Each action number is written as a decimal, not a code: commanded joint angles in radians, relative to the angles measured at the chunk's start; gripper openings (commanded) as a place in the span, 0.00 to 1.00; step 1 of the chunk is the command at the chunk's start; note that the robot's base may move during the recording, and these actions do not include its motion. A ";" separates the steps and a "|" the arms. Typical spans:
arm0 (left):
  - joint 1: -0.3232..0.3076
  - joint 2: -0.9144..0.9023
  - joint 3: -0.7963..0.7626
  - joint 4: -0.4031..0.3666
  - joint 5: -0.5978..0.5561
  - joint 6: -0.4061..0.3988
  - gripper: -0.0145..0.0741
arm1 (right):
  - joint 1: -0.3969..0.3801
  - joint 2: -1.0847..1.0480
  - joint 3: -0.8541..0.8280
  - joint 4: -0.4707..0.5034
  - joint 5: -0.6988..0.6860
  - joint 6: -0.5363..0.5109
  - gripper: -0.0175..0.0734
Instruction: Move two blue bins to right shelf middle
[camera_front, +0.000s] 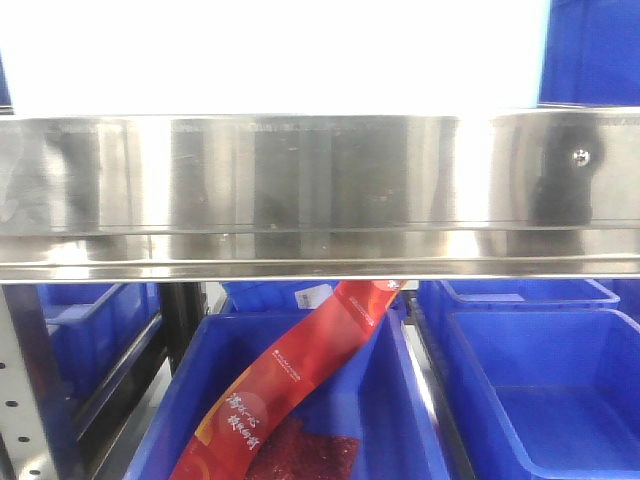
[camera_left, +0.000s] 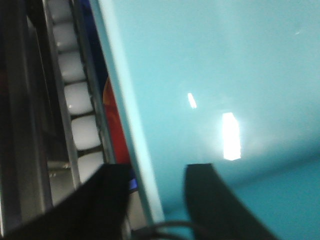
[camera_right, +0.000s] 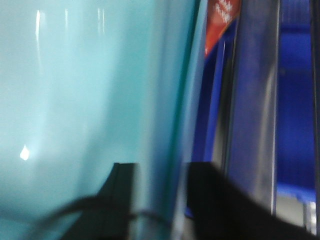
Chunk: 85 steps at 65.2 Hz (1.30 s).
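Pale aqua plastic fills both wrist views, so the blue bin (camera_left: 225, 75) is right at the two grippers. In the left wrist view, the left gripper (camera_left: 155, 200) has one dark finger (camera_left: 107, 200) outside the bin's thick rim and the other inside, over the smooth inner wall. The rim (camera_left: 132, 140) runs between them, so I judge this gripper is clamped on the bin wall, though the blur hides the contact itself. The right gripper (camera_right: 160, 200) stands the same way on the opposite wall: the rim (camera_right: 172, 125) passes between its two fingers, and it seems closed on it too.

Beside the bin on the left arm's side there is a track of white rollers (camera_left: 75, 95), and a red packet (camera_left: 114, 120) shows just past the rim. From the front view I see the steel front rail (camera_front: 320, 190) of the shelf tier across the whole width. Below this rail sit dark blue crates (camera_front: 540, 390) and the red packet, and the bin itself shows washed-out white above it.

The bin lies between the two arms, with its long sides along the grippers, so neither arm is nearer. The coming move must carry it level over the rail.
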<state>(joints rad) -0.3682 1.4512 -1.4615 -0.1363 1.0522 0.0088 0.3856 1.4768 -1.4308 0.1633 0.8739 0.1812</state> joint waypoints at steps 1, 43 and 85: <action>-0.010 -0.018 -0.008 -0.020 -0.024 0.010 0.62 | -0.004 -0.011 -0.006 -0.011 -0.042 0.000 0.65; -0.004 -0.294 -0.010 0.061 -0.047 0.010 0.24 | -0.004 -0.247 -0.103 -0.245 0.059 0.000 0.23; -0.004 -0.767 0.594 0.225 -0.369 -0.143 0.04 | -0.004 -0.512 0.420 -0.340 -0.086 0.000 0.01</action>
<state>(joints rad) -0.3721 0.7585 -0.9613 0.1053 0.7487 -0.1141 0.3856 1.0358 -1.1262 -0.1624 0.8642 0.1832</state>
